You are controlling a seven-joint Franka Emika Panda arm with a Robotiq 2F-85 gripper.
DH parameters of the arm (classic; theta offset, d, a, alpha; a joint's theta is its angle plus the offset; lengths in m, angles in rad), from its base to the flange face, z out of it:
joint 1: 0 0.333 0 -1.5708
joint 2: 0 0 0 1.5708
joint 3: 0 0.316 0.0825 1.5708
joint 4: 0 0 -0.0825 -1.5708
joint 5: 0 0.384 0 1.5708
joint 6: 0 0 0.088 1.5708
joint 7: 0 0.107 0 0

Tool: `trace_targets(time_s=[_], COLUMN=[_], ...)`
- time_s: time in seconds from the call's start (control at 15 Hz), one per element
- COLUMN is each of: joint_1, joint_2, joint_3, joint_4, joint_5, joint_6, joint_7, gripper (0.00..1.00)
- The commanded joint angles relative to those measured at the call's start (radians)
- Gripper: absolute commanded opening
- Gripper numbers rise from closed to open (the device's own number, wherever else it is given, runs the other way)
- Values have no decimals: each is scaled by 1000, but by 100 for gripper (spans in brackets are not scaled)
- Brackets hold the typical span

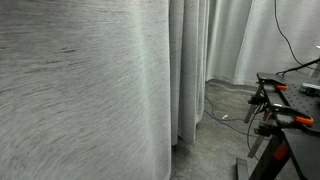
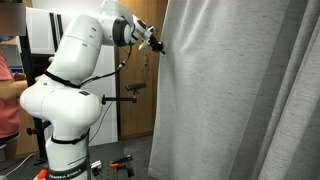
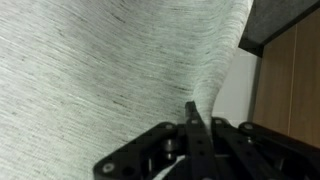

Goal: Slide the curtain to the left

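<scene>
The curtain (image 2: 235, 95) is tall off-white fabric with fine horizontal streaks and vertical pleats. It fills most of an exterior view (image 1: 85, 90) and the wrist view (image 3: 110, 70). My gripper (image 2: 160, 47) is at the curtain's left edge, high up. In the wrist view the black fingers (image 3: 192, 118) are closed together with a fold of the curtain's edge pinched between them.
The white arm (image 2: 70, 95) stands left of the curtain. A person's arm (image 2: 8, 95) is at the far left. Smoother white drapes (image 1: 260, 40) hang behind. A black bench with clamps and cables (image 1: 285, 110) stands nearby. A wooden door (image 3: 290, 90) is beside the curtain edge.
</scene>
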Motion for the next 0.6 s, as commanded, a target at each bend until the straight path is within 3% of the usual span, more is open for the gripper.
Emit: trace_targets(time_s=[0.0, 0.27, 0.33, 0.53], joint_1=[34, 18, -122, -223], joint_2=[61, 62, -40, -35], joint_3=[-5, 18, 18, 44], joint_4=[2, -4, -56, -33], joint_5=[-16, 21, 108, 234], joint_6=[-19, 8, 84, 63], joint_7=[122, 173, 18, -209], gripper=[1, 1, 1, 1])
